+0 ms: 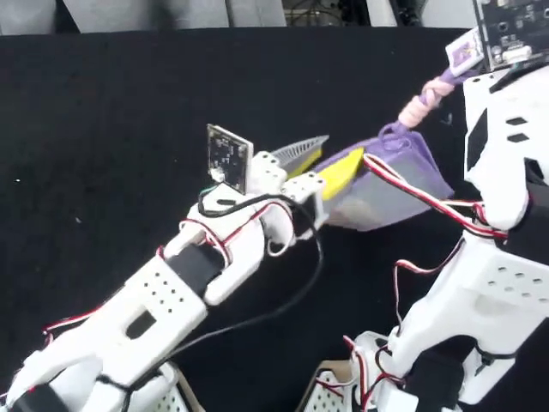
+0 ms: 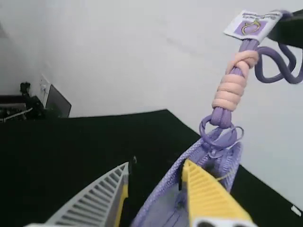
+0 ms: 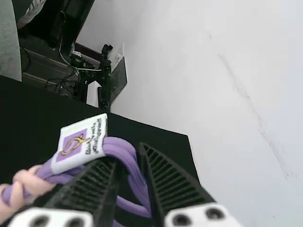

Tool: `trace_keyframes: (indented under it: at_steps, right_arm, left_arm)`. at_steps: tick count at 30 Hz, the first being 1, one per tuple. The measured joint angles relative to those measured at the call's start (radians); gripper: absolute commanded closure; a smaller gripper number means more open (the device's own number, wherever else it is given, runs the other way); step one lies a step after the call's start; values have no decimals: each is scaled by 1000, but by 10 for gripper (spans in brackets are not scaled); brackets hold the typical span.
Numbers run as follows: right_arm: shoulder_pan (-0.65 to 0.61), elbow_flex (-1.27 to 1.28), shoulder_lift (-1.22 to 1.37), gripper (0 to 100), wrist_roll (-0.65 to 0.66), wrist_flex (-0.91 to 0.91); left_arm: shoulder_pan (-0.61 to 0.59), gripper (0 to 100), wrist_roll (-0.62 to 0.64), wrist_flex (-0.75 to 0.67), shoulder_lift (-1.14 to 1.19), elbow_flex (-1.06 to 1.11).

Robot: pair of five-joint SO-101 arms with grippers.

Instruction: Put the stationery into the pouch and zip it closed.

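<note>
A purple pouch (image 1: 403,172) hangs tilted above the black table, hoisted by its purple-and-pink cord (image 1: 425,99). My right gripper (image 1: 477,50) is shut on that cord (image 3: 118,146) just beside its white tag (image 3: 80,142). My left gripper (image 1: 343,146) is open at the pouch's mouth. Its yellow finger (image 2: 208,198) lies against the pouch's zipper edge (image 2: 161,203), and its grey finger (image 2: 94,203) stays outside, apart from the fabric. The zipper pull ring (image 2: 215,130) hangs where the cord (image 2: 232,90) meets the pouch. What the pouch holds is hidden.
The black table cloth (image 1: 103,129) stretches left of and behind the pouch. Both arms' bases and loose cables (image 1: 360,369) crowd the front edge. A white wall (image 2: 142,56) and some equipment (image 3: 106,78) lie beyond the table.
</note>
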Motion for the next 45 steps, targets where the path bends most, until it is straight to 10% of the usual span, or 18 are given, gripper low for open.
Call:
trace_keyframes:
  at_steps: [16, 26, 36, 45]
  right_arm:
    - [0, 0, 0, 987, -12, -3]
    - [0, 0, 0, 987, -259, -143]
    - [173, 3, 9, 987, -749, -206]
    - [115, 3, 8, 987, -776, -391]
  left_arm:
    - [-311, 751, -95, 557, -299, -265]
    - [-511, 751, -252, 847, -319, -170]
    - [-322, 751, -253, 623, -318, 262]
    - [-333, 751, -262, 239, -319, 546]
